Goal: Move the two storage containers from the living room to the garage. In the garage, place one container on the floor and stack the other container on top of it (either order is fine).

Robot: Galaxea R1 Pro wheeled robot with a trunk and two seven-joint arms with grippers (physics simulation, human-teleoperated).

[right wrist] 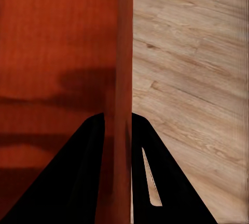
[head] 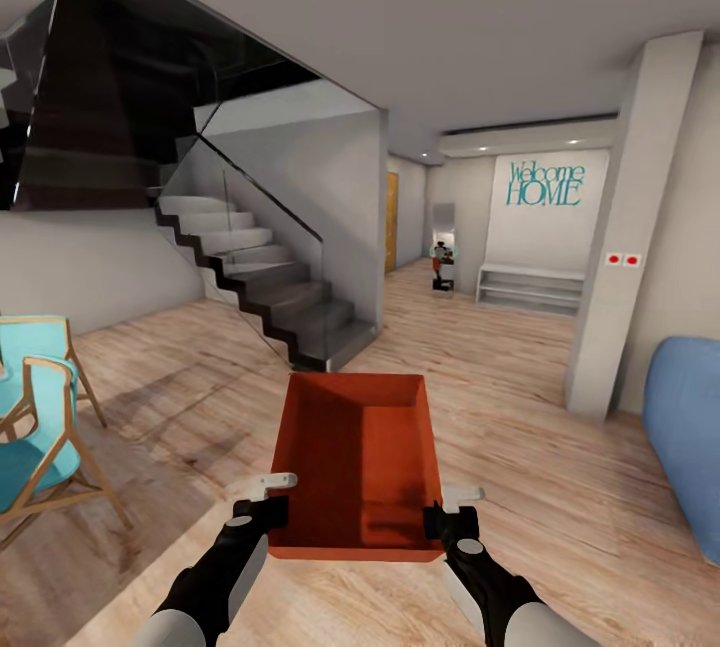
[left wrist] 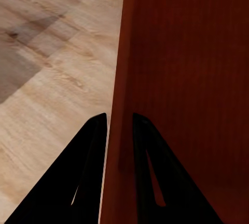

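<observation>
An orange-red open-topped storage container (head: 358, 462) hangs in front of me above the light wood plank floor (head: 520, 377), held by both arms. My left gripper (head: 270, 509) is shut on its left wall near the front corner, and my right gripper (head: 440, 519) is shut on its right wall. In the left wrist view the black fingers (left wrist: 91, 172) straddle the thin container (left wrist: 187, 68) wall, with my left gripper (left wrist: 119, 122) pinching it. The right wrist view has my right gripper (right wrist: 118, 122) clamped the same way on the container (right wrist: 57, 37) wall.
A glass-sided staircase (head: 270, 287) rises ahead on the left. Turquoise wooden chairs (head: 35, 427) stand at the left edge, a blue beanbag (head: 690, 437) at the right. A white pillar (head: 625, 227) stands ahead right, a hallway with an orange door (head: 391, 222) and a "Welcome HOME" wall beyond.
</observation>
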